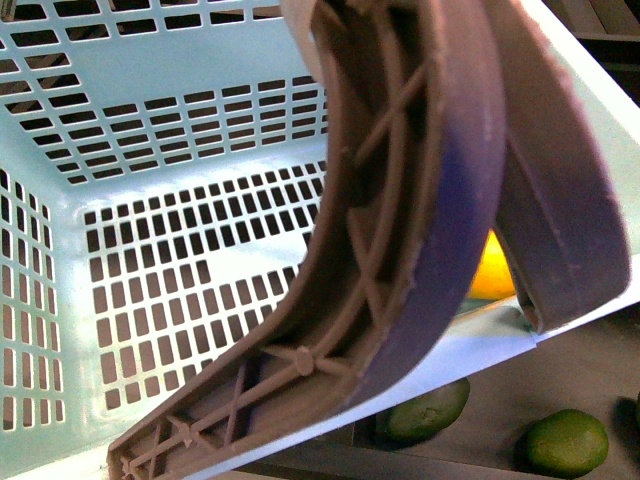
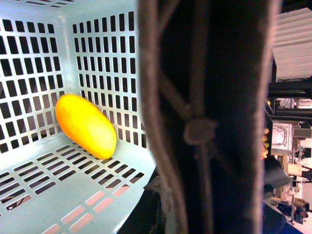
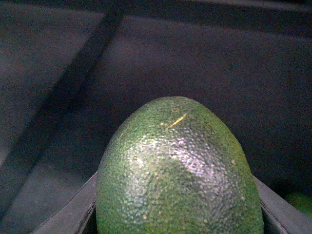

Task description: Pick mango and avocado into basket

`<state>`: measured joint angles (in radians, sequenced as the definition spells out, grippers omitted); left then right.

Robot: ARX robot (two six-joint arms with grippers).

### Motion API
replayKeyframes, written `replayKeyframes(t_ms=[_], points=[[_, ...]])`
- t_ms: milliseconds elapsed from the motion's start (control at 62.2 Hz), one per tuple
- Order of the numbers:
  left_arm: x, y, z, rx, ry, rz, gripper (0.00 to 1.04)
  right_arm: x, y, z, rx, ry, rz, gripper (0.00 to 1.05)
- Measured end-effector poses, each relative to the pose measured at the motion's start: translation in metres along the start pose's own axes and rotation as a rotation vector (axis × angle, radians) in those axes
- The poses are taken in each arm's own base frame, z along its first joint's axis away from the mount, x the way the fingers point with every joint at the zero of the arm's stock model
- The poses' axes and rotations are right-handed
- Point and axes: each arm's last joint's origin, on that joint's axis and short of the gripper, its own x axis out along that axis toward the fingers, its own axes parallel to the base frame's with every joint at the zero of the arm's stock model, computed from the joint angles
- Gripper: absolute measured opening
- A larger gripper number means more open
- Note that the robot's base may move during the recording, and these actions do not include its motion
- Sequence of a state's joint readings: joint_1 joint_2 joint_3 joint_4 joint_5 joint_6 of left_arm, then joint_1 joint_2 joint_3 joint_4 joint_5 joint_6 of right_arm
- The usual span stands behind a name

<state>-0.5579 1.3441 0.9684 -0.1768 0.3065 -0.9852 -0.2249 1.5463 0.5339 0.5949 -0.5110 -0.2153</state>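
The avocado [image 3: 178, 156] sits between the right gripper's [image 3: 176, 204] two dark fingers [image 3: 73, 212], which touch its flanks on either side. Its pebbly green skin bears a small yellowish scratch. Beyond the pincer lies a dark grey surface [image 3: 219, 63] crossed by a darker band [image 3: 73, 83]. A second green fruit [image 3: 300, 202] peeks out just beside one finger.

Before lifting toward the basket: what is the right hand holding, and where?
The dark green egg-shaped avocado, clasped at its two opposite sides by the right hand.
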Motion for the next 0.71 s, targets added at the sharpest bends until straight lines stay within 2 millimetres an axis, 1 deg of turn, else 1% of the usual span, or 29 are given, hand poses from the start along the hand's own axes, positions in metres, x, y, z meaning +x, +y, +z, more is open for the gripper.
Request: replayKeyframes(t_ms=[113, 129, 161, 209, 225, 305, 386, 402, 466, 482, 643, 707], points=[[0.0, 0.0, 0.0, 0.0, 0.0, 0.0, 0.04, -0.009, 0.02, 0.024, -0.001, -0.067, 0.016, 0.56], [0.0, 0.0, 0.0, 0.0, 0.0, 0.0, 0.04, -0.011, 0.027, 0.031, -0.002, -0.085, 0.021, 0.56], [0.0, 0.0, 0.0, 0.0, 0.0, 0.0, 0.04, -0.012, 0.033, 0.037, -0.006, -0.103, 0.027, 0.56], [0.0, 0.0, 0.0, 0.0, 0.0, 0.0, 0.04, -0.014, 0.042, 0.045, -0.001, -0.128, 0.039, 0.56], [0.0, 0.0, 0.0, 0.0, 0.0, 0.0, 0.04, -0.014, 0.049, 0.05, 0.0, -0.141, 0.046, 0.56], [0.0, 0.0, 0.0, 0.0, 0.0, 0.0, 0.04, -0.012, 0.064, 0.062, 0.002, -0.169, 0.066, 0.56], [0.0, 0.0, 0.0, 0.0, 0.0, 0.0, 0.04, -0.006, 0.083, 0.074, 0.018, -0.191, 0.092, 0.56], [0.0, 0.0, 0.0, 0.0, 0.0, 0.0, 0.04, -0.004, 0.089, 0.077, 0.017, -0.196, 0.102, 0.56], [0.0, 0.0, 0.0, 0.0, 0.0, 0.0, 0.04, 0.001, 0.102, 0.083, 0.024, -0.203, 0.127, 0.56], [0.0, 0.0, 0.0, 0.0, 0.0, 0.0, 0.04, 0.004, 0.108, 0.086, 0.029, -0.206, 0.137, 0.56], [0.0, 0.0, 0.0, 0.001, 0.0, 0.0, 0.04, 0.022, 0.14, 0.1, 0.045, -0.213, 0.185, 0.56], [0.0, 0.0, 0.0, 0.0, 0.0, 0.0, 0.04, 0.032, 0.159, 0.106, 0.058, -0.213, 0.21, 0.56]])
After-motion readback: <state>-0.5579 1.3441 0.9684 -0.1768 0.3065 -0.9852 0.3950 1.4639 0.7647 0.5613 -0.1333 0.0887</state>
